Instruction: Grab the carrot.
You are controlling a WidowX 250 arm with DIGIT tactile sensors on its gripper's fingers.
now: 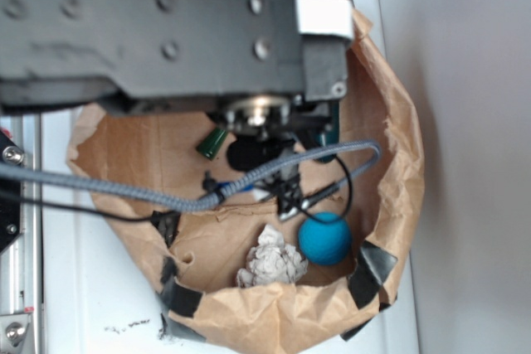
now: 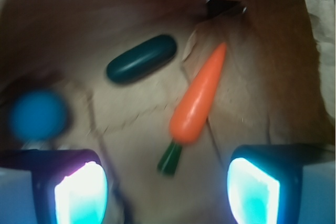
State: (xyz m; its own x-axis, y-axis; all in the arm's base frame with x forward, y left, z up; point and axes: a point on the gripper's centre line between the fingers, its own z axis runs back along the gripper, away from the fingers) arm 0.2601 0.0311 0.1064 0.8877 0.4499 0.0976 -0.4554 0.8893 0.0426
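Gripper (image 2: 167, 190) is spread wide and empty, hovering over the carrot (image 2: 198, 95), likely lining up for a pinch. Carrot lies flat on the brown paper bag (image 1: 390, 163) floor, stem end pointing toward the jaws, tip away. Green capsule (image 2: 142, 59) sits just beside it, apart. Blue ball (image 1: 324, 238) and a crumpled paper wad (image 1: 270, 259) are well clear. Bag rests on a white tabletop (image 1: 91, 288).

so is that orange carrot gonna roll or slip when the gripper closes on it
Probably somewhat. The carrot looks smooth and round in section, so it may roll aside on the paper bag floor. Its taper could let it squirt toward the thin tip under the open gripper. It looks like rigid plastic, likely light, unlikely to bend.
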